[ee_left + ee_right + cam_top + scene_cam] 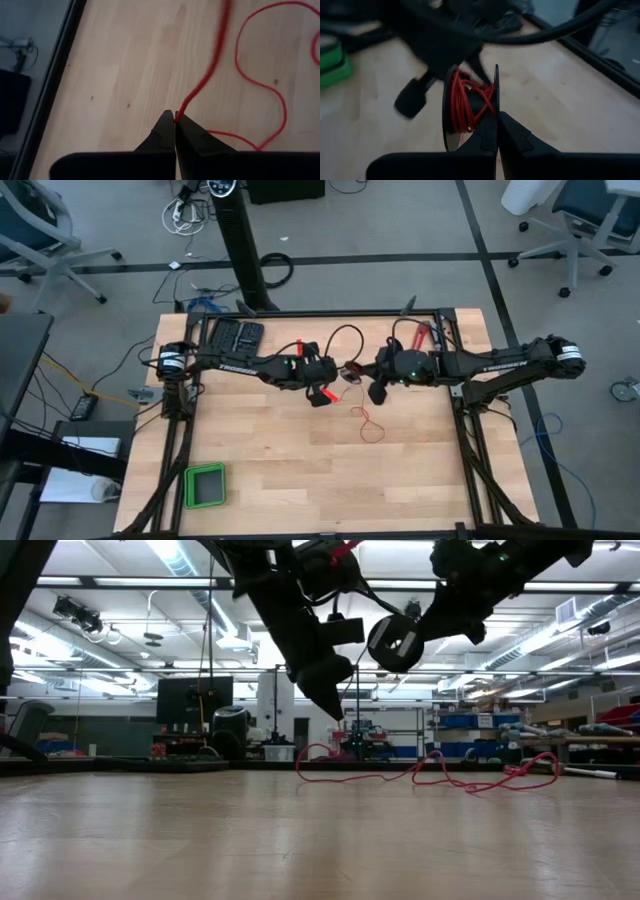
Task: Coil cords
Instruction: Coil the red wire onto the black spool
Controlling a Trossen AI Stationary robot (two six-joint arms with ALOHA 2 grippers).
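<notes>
We list two arms meeting above mid-table: left gripper pressed together, pinching the one red cord, whose loose loops lie on the table; right gripper clamped on one black spool wound with cord.

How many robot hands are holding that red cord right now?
2. The left hand pinches the red cord above mid-table; the right hand grips the spool it winds onto.
</notes>
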